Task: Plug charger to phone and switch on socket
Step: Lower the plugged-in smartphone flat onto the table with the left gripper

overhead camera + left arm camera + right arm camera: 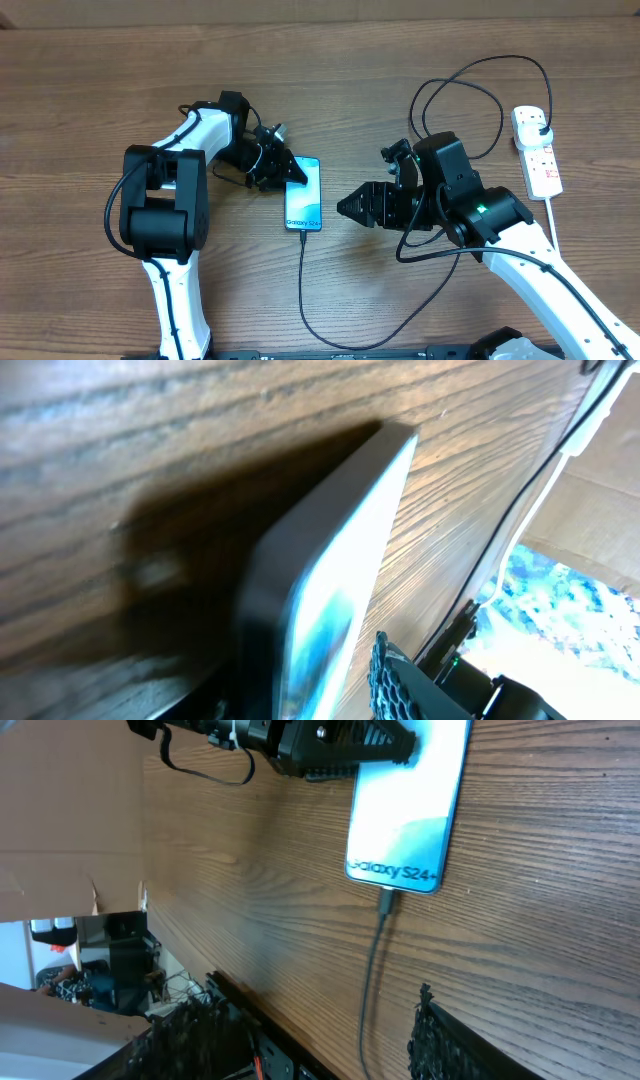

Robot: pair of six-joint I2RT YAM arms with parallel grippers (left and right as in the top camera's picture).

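The phone (304, 195) lies flat, screen up, showing "Galaxy S24+" (410, 800). The charger's thin black cable (303, 280) has its connector (387, 902) in the phone's bottom end. From there it loops right and up to a black plug (541, 127) in the white socket (537, 155). My left gripper (278, 170) is open at the phone's upper left corner. The phone's edge (340, 560) sits between its jaws, with a gap to the meshed finger (395, 680). My right gripper (350, 207) is open just right of the phone, holding nothing.
The socket's thick white cord (550, 215) runs down the right side past my right arm. Cable loops (470, 90) lie behind the right arm. Cardboard walls border the wooden table at the back.
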